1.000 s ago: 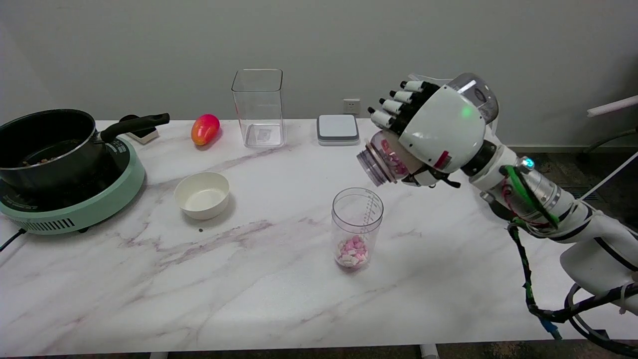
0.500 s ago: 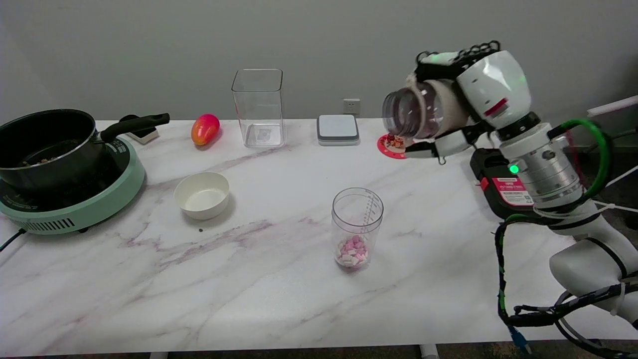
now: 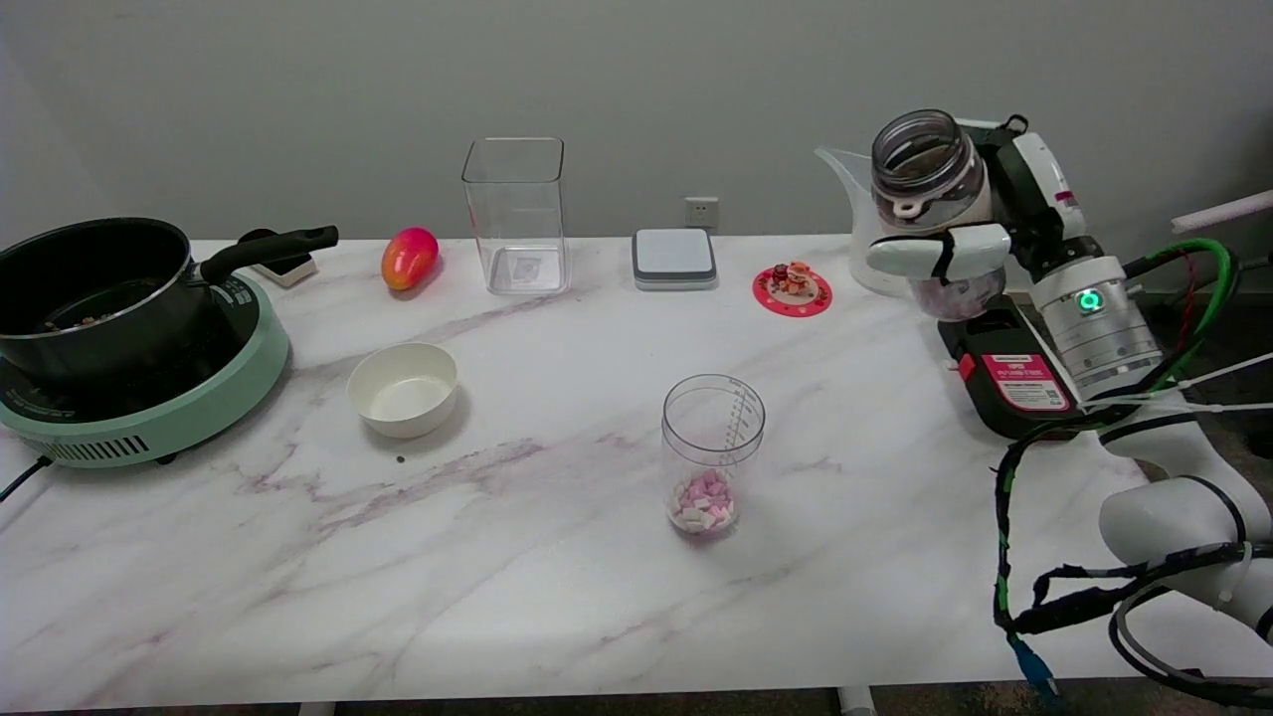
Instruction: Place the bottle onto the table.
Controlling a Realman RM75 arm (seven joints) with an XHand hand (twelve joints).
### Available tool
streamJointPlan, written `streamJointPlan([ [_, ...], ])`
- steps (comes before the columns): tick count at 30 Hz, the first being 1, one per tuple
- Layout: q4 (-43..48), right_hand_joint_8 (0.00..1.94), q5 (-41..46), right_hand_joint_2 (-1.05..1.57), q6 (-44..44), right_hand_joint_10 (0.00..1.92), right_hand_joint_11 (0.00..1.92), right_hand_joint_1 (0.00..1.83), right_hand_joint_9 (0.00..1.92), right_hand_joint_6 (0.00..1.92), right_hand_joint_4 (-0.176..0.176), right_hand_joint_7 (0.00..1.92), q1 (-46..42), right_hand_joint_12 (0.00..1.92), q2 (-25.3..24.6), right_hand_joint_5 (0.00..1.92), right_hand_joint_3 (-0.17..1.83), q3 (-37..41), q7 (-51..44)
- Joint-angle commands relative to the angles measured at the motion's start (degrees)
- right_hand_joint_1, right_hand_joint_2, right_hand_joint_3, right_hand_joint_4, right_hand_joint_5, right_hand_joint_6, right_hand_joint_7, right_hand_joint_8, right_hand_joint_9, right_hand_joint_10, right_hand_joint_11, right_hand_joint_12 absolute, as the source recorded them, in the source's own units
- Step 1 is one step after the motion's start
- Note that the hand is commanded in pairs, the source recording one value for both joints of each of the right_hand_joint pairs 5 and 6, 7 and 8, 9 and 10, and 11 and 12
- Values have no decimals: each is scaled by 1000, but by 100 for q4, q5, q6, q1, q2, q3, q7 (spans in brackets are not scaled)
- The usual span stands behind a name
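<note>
The right robot hand [image 3: 980, 234] grasps the clear bottle [image 3: 930, 209] upright, mouth open at the top, in the air above the worktop's [image 3: 517, 557] far right. A measuring cup [image 3: 712, 455] holding pink and white candies stands well to its lower left.

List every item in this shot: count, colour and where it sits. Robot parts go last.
bottle: 1, clear, open-mouthed, held upright in the air at far right
measuring cup: 1, clear, pink and white pieces inside, table centre
bowl: 1, white, left of centre
pot: 1, black, on the cooker
cooker: 1, mint green, left edge
mango: 1, red-orange, far side
square container: 1, clear, far centre
scale: 1, grey-white, far side
coaster: 1, red, small figures on it
pitcher: 1, clear, behind the bottle
black device: 1, red label, right edge
table: 1, white marble
right hand: 1, black and white, grips the bottle
</note>
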Motion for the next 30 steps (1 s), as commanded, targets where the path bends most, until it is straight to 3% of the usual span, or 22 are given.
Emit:
streamJointPlan([
  [1,-2548,1785,-576,1418,-349,1549,1371,1284,1549,1835,0,1785,1750,1371,413,1835,241,-1575,4223],
  [5,-3518,1789,-1136,1434,132,1551,1373,1274,1551,1836,0,1789,2743,1373,149,1836,238,-2287,4589],
  [11,-4294,1797,-1605,1460,467,1556,1378,1259,1556,1853,0,1797,3506,1378,-344,1853,234,-2761,4813],
  [23,-4182,1800,-2204,1491,545,1556,1377,1230,1556,1873,0,1800,3645,1377,-815,1873,229,-2797,4522],
  [30,-4673,1796,-1633,1491,521,1554,1381,1225,1554,1873,0,1796,3786,1381,-1529,1873,233,-2760,3830],
])
